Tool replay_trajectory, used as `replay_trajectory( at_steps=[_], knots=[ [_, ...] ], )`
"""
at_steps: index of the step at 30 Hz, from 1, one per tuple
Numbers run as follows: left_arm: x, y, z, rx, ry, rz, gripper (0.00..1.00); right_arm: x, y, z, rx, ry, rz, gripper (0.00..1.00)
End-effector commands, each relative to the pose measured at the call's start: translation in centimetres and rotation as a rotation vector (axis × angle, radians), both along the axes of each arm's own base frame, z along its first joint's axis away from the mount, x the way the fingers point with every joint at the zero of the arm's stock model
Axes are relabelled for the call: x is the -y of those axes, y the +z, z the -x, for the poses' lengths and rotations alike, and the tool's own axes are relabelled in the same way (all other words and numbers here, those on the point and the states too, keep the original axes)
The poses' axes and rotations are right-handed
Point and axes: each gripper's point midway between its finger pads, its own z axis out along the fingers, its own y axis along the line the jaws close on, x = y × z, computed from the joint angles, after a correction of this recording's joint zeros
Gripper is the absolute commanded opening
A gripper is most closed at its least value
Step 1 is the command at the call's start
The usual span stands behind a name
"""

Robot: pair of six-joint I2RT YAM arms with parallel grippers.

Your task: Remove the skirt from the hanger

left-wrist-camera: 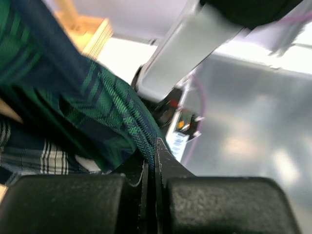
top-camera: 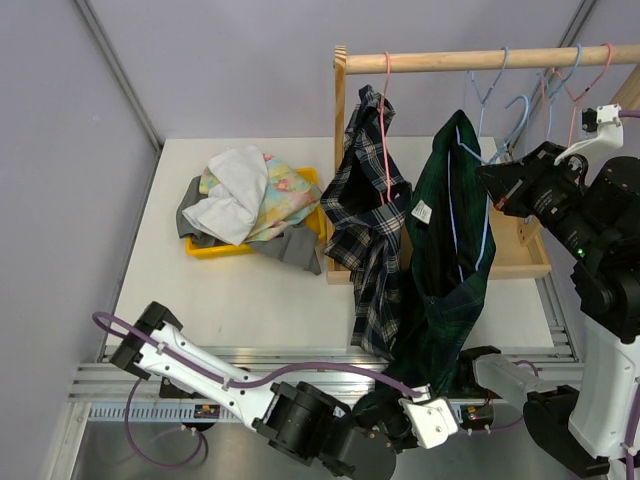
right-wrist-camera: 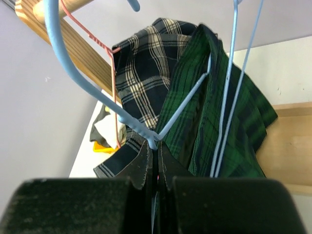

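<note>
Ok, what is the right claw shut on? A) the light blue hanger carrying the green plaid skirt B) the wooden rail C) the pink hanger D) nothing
A: the right wrist view shows the right claw closed on the corner of the light blue hanger, whose arm runs into the green plaid skirt.

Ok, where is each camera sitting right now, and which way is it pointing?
Top: fixed above and behind the arm bases, looking down on table, wooden rail, left arm and right arm.
Left wrist: low at the near edge, looking along the shut left gripper pinching the green skirt.
Right wrist: up by the rail, looking along the shut right gripper clamping the blue hanger.
Shared: all three show the green skirt.
</note>
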Motion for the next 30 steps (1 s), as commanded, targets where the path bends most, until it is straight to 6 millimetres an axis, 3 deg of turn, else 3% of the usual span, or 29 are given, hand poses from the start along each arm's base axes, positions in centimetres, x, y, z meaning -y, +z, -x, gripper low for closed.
replay_trajectory(
  at_steps=[1,5,8,15,16,17,18,21,26,30],
  knots=[
    [-0.8,-5.7,3.9,-0.067,-0.098,-0.107,0.0,1.2,7.9,-1.8,0.294,-0.074,-0.019,0.0],
    [-0.9,-7.2,4.2,-0.043,-0.15,-0.145,0.0,2.0,8.5,-1.4,0.302,-0.112,-0.002,0.0],
    [-1.2,-9.9,4.3,-0.021,-0.147,-0.238,0.0,1.9,8.8,-1.2,0.295,-0.105,0.006,0.0],
    [-2.4,-15.9,1.5,0.061,-0.056,-0.435,0.0,2.1,9.4,-0.3,0.289,-0.111,-0.011,0.0],
    [-1.5,-15.1,1.3,0.076,-0.022,-0.431,0.0,2.2,9.6,-0.4,0.291,-0.119,-0.014,0.0],
    [-1.3,-17.1,1.2,0.112,-0.004,-0.493,0.0,2.3,9.6,-0.5,0.288,-0.122,-0.008,0.0],
    [-1.5,-17.7,1.1,0.138,0.001,-0.543,0.0,2.3,9.4,-0.7,0.28,-0.123,-0.003,0.0],
    [-0.5,-18.6,1.9,0.148,-0.013,-0.571,0.0,3.0,9.7,-0.8,0.282,-0.168,-0.007,0.0],
    [0.7,-17.3,4.2,0.116,-0.071,-0.527,0.0,3.2,9.7,-2.0,0.268,-0.192,-0.013,0.0],
    [0.5,-17.4,4.9,0.161,-0.044,-0.548,0.0,3.1,9.8,-2.6,0.261,-0.188,-0.008,0.0]
  ],
)
